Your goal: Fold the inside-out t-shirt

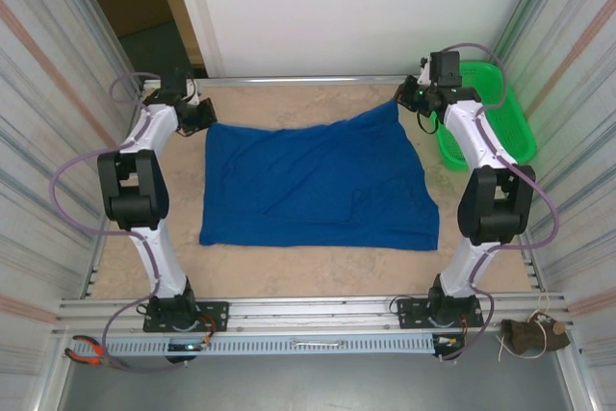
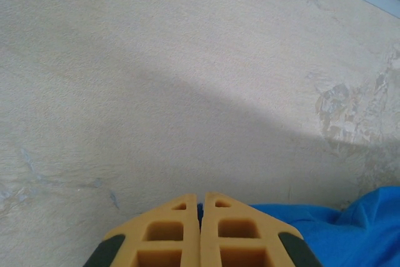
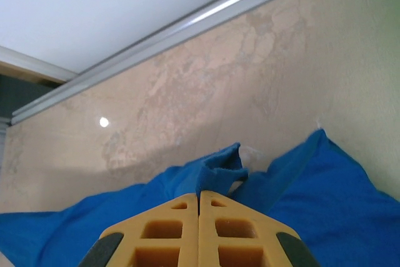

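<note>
**Shut on both far corners of shirt**

From above, seeing shirt [image 1: 318, 180] spread mostly flat on table [image 1: 289, 281]. Spans from left claw [image 1: 199, 115] across to right claw [image 1: 409, 95] and runs back from both toward the arm bases.

Reading left claw as fully closed at the far-left corner. From its wrist cam, seeing fingers [image 2: 169, 236] pressed together with a thin blue sliver caught in the seam at the tips. Rest of the cloth trails off below and right of the claw, cut by the frame edge. Can't see how much fabric is actually inside, since the pinch point sits hidden under the pads.

Reading right claw as closed too, gripping the far-right corner. Corner pulled up into a peak at the tips, with a bunched fold just ahead of the claw on its wrist cam. Cloth drops away to either side of it.

Can't separate sleeves or collar from body. Can't tell which face is up either; reads as one wrinkled blue sheet.

Spotted green basket [image 1: 491, 113] just right of right claw, partly hidden behind that arm.
</note>
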Robot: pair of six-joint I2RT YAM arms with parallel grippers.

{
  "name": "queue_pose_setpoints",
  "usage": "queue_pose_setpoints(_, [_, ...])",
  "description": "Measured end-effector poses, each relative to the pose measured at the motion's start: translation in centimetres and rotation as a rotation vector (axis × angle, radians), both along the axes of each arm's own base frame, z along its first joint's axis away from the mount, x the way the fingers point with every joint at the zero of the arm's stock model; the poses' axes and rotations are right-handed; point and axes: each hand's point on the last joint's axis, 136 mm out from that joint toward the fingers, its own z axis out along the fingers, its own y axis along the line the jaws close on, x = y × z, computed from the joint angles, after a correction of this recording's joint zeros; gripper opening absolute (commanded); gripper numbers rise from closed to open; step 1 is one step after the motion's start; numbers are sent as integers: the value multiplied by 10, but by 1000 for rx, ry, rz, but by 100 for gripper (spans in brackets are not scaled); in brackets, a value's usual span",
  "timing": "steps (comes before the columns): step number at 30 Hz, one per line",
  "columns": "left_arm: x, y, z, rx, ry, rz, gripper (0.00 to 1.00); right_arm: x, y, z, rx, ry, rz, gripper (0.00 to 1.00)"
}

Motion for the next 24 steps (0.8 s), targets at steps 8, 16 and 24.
queue_pose_setpoints(8, [-32, 17, -26, -43, 67, 59, 0, -40, -2, 3, 1, -10, 0, 0])
queue_pose_setpoints(16, [-57, 20, -15, -115, 39, 95, 0, -97, -10, 25, -10, -79, -28, 0])
queue_pose_setpoints(24, [-73, 15, -8, -183, 18, 114, 0, -149, -22, 19, -27, -86, -84, 0])
